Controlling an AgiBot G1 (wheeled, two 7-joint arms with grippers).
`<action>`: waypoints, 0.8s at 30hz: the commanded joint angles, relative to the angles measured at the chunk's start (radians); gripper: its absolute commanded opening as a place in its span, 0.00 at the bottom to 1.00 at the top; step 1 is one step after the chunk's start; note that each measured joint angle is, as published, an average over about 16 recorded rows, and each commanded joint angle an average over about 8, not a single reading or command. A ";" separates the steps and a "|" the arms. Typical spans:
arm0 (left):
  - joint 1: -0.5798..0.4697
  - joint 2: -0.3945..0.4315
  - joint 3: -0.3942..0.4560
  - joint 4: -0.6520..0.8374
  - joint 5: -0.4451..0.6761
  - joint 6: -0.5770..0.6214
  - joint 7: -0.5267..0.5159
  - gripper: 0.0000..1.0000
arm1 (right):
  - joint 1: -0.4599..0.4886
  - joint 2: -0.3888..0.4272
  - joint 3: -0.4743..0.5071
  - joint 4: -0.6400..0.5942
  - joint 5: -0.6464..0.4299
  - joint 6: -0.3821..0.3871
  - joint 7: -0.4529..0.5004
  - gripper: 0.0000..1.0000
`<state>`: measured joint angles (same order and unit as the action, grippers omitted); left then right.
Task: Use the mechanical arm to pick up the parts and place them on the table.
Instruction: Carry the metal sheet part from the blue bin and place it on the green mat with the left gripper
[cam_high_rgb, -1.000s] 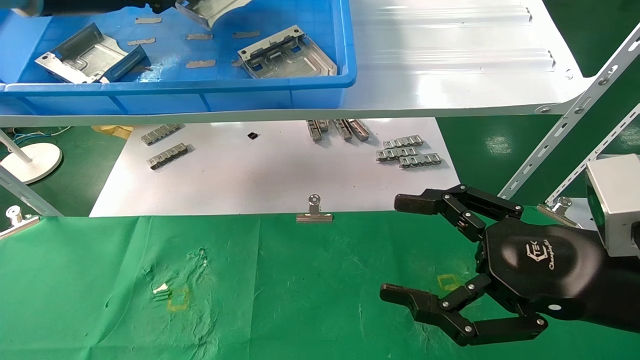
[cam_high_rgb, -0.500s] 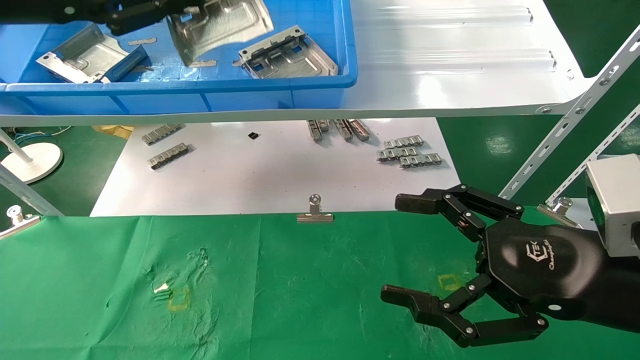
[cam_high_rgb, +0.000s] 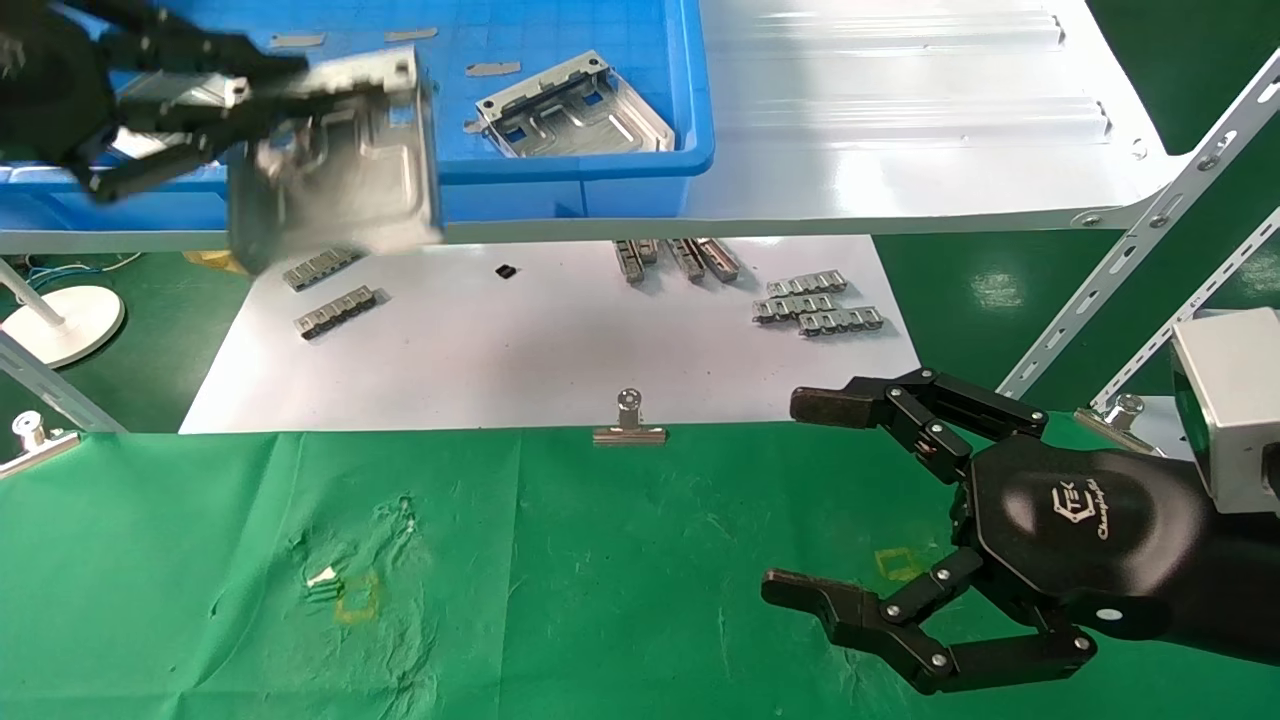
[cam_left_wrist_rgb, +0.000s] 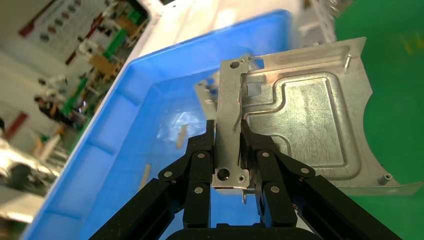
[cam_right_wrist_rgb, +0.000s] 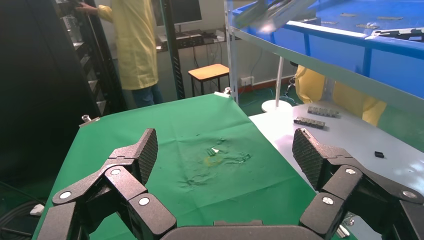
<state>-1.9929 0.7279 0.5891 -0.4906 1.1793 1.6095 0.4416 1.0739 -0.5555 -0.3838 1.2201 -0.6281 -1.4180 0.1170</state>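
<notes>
My left gripper (cam_high_rgb: 235, 100) is shut on a silvery sheet-metal part (cam_high_rgb: 335, 160), gripped by its folded rim, and holds it in the air over the front wall of the blue bin (cam_high_rgb: 560, 190). In the left wrist view the gripper (cam_left_wrist_rgb: 228, 145) clamps the rim of the part (cam_left_wrist_rgb: 305, 125). Another part (cam_high_rgb: 575, 105) lies in the bin. The green cloth table (cam_high_rgb: 560, 560) lies below in front. My right gripper (cam_high_rgb: 810, 500) is open and empty above the table's right side; it also shows in the right wrist view (cam_right_wrist_rgb: 225, 150).
The bin sits on a glossy white shelf (cam_high_rgb: 900, 150). Below it a white board (cam_high_rgb: 540, 350) carries small grey link strips (cam_high_rgb: 815, 305). A binder clip (cam_high_rgb: 628, 425) holds the cloth's far edge. Slanted shelf struts (cam_high_rgb: 1130, 250) stand at the right.
My left gripper has carried the part out from above the bin's inside, toward me and to the left, to over the bin's front wall. The right arm has not moved.
</notes>
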 joint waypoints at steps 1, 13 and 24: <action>0.051 -0.052 0.026 -0.109 -0.064 0.004 0.020 0.00 | 0.000 0.000 0.000 0.000 0.000 0.000 0.000 1.00; 0.239 -0.224 0.283 -0.302 -0.155 -0.034 0.113 0.00 | 0.000 0.000 0.000 0.000 0.000 0.000 0.000 1.00; 0.393 -0.157 0.310 -0.080 -0.165 -0.132 0.337 0.00 | 0.000 0.000 0.000 0.000 0.000 0.000 0.000 1.00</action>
<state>-1.6098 0.5669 0.8964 -0.5827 1.0145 1.4775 0.7602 1.0739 -0.5555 -0.3838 1.2201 -0.6281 -1.4180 0.1170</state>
